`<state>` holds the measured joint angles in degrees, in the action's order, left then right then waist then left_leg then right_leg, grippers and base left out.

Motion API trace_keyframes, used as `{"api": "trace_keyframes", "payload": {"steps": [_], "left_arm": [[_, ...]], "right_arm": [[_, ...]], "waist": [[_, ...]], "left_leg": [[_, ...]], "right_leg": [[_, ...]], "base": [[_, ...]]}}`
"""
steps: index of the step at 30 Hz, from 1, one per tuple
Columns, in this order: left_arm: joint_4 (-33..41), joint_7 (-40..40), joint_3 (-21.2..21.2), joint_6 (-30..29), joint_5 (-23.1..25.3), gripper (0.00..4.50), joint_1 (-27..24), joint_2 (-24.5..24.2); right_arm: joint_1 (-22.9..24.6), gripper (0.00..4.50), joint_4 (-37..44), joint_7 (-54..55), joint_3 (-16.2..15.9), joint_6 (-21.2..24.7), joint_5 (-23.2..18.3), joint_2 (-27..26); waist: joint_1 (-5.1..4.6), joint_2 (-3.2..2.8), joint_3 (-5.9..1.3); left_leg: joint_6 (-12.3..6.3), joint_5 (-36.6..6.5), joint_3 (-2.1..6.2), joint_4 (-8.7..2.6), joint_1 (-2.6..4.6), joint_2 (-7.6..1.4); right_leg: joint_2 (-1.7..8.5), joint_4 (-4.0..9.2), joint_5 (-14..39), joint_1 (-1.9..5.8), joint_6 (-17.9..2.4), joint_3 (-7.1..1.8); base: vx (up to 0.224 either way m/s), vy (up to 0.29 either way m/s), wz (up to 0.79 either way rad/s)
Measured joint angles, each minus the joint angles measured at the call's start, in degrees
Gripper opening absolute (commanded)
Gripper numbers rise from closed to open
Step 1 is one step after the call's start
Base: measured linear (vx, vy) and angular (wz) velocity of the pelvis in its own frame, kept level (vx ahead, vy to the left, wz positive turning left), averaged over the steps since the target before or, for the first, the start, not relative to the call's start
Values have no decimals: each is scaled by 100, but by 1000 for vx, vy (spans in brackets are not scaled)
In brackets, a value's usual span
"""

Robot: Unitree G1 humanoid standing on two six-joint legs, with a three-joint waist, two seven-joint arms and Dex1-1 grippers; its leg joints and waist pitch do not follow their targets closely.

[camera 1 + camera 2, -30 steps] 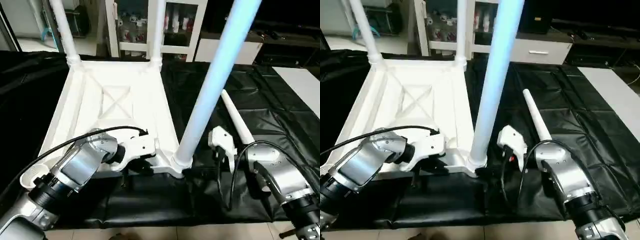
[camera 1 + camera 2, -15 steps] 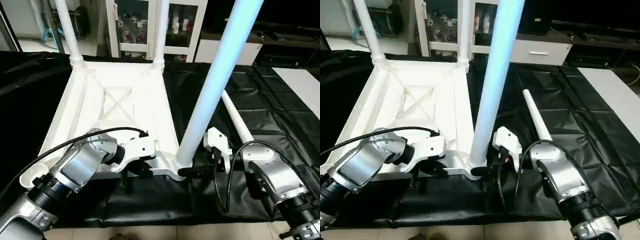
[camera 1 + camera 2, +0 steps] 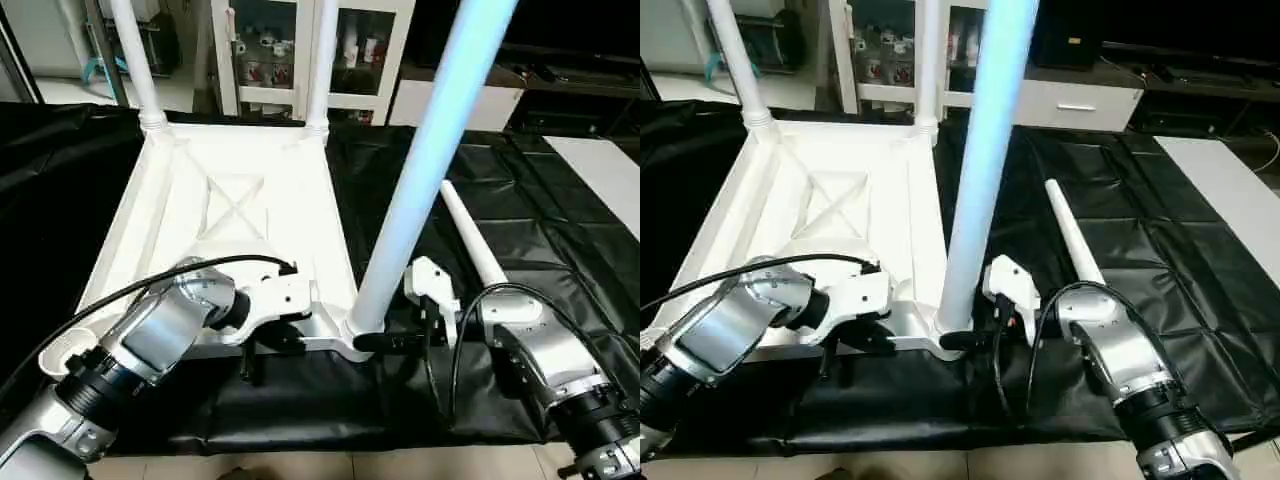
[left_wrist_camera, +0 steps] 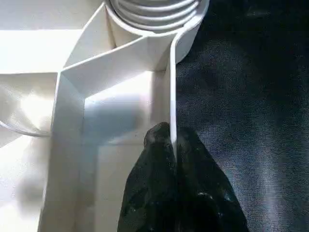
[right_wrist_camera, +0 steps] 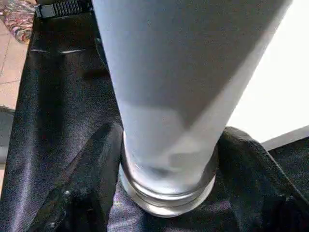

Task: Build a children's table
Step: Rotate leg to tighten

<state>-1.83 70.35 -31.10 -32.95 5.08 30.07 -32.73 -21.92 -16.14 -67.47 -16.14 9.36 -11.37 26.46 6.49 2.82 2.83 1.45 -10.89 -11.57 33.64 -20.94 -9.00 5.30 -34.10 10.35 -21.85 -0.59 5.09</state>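
On the black-covered worktop (image 3: 560,230) the upturned tabletop (image 3: 235,215) is lying at ten o'clock, a loose leg (image 3: 472,242) at two, while the left gripper (image 4: 173,145) is pinching its near rim and the right gripper (image 5: 166,159) is clasping the standing leg (image 3: 420,190).

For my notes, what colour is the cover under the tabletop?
Black, clearest in the left eye view: cover.

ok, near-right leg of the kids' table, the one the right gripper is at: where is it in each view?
Left eye: leg rises centre-right from the tabletop's near-right corner socket.
Right eye: leg just left of centre.
Left wrist: leg itself not seen; ribbed socket visible.
Right wrist: leg between black fingers.
Shared landmark: that socket.
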Motion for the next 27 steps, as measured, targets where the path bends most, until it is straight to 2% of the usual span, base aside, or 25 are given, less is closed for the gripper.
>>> {"api": "trace_keyframes", "payload": {"steps": [5,8,11,12,15,18,21,24,27], "left_arm": [[46,-6,-12,-44,31,0,-11,15],[-184,-300,117,-48,46,0,-15,281],[-697,-1026,391,-90,134,0,12,857],[-929,-1340,548,-174,126,0,39,1141],[-1371,-2014,854,-365,68,0,157,1703],[-2002,-2986,1243,-500,-41,0,387,2385],[-2479,-3731,1372,-399,16,0,603,2803],[-2795,-4206,1480,-176,56,0,685,3109],[-2935,-4330,1479,-23,125,0,726,3200]], "right_arm": [[1,264,-29,-17,1,-15,-3,-9],[2,264,-270,315,161,5,2,-201],[-44,264,-705,1245,513,75,51,-577],[-77,264,-841,1686,646,144,64,-757],[-196,264,-1115,2681,929,250,96,-1152],[-455,263,-1474,4306,1326,379,133,-1883],[-738,262,-1852,5611,1692,292,130,-2505],[-967,262,-2245,6467,1842,-19,237,-2936],[-1033,261,-2447,6722,1847,-273,395,-3025]], "waist": [[0,8,-6],[-4,8,-14],[-55,9,-10],[-100,3,-9],[-178,-5,-4],[-314,-18,4],[-369,-54,9],[-382,-94,7],[-379,-102,3]], "left_leg": [[0,0,0,0,1,0],[2,1,0,4,23,0],[3,1,3,12,86,0],[4,0,13,16,99,0],[5,0,50,24,90,0],[5,0,118,31,71,7],[6,-1,138,30,75,10],[6,-2,142,17,79,10],[5,-3,142,17,83,13]], "right_leg": [[0,0,0,1,0,0],[0,-4,-1,22,-2,-2],[1,1,24,75,39,-3],[3,14,26,89,42,6],[9,64,26,91,43,50],[8,128,26,83,43,102],[8,165,26,87,43,123],[8,202,26,84,43,135],[9,207,26,86,43,130]], "base": [[0,0,0],[0,0,0],[-17,2,-2],[-51,7,-5],[-17,5,-3],[-17,22,-12],[0,0,0],[0,0,0],[0,0,0]]}}
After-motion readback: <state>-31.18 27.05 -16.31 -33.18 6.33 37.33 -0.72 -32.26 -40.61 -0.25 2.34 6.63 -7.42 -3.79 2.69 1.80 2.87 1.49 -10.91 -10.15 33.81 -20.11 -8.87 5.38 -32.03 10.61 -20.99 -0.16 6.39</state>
